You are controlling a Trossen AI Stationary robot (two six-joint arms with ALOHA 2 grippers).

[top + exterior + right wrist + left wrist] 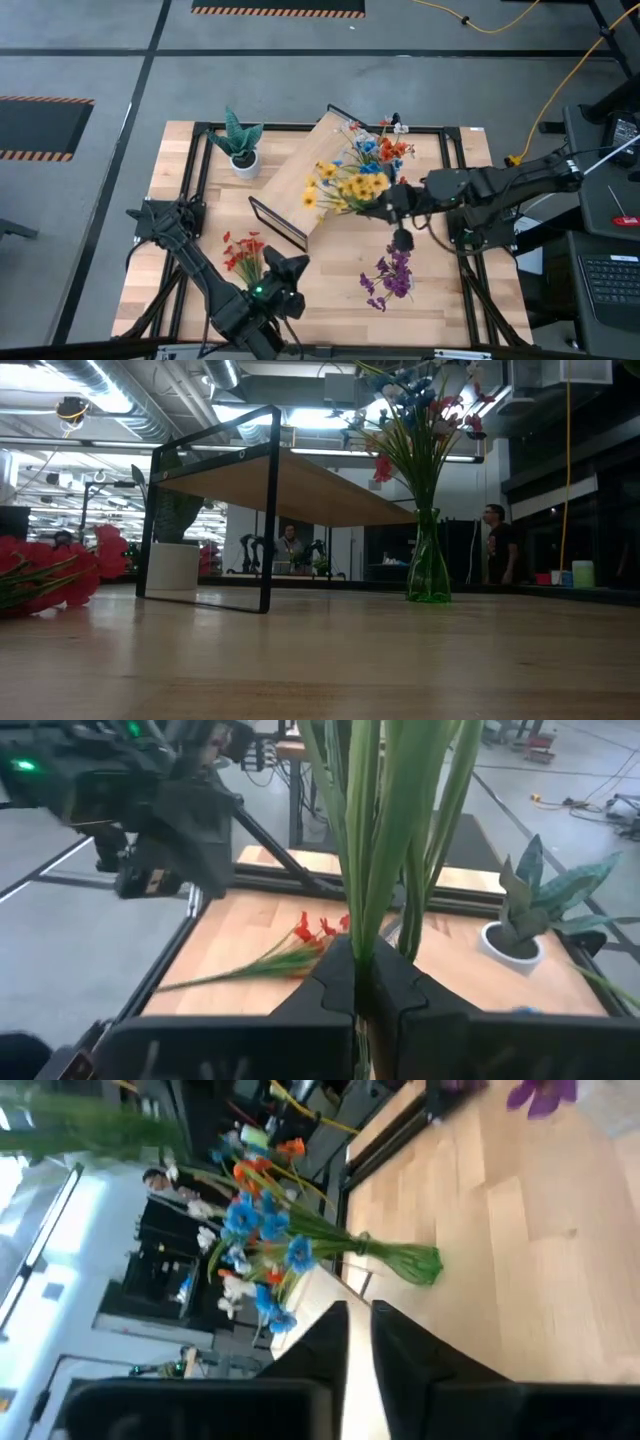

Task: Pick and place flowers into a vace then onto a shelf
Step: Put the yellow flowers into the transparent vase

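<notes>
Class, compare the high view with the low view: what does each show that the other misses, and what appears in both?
Only the high view shows the purple flowers lying on the table, the yellow flowers held by the shut right gripper, and the left gripper. Only the low view shows the green vase and a person behind. Both show the shelf, the red flowers and the white pot.

Table (440, 290) (wooden) carries shelf (300, 180), vase (428, 565), loose sprigs (245, 255).
</notes>
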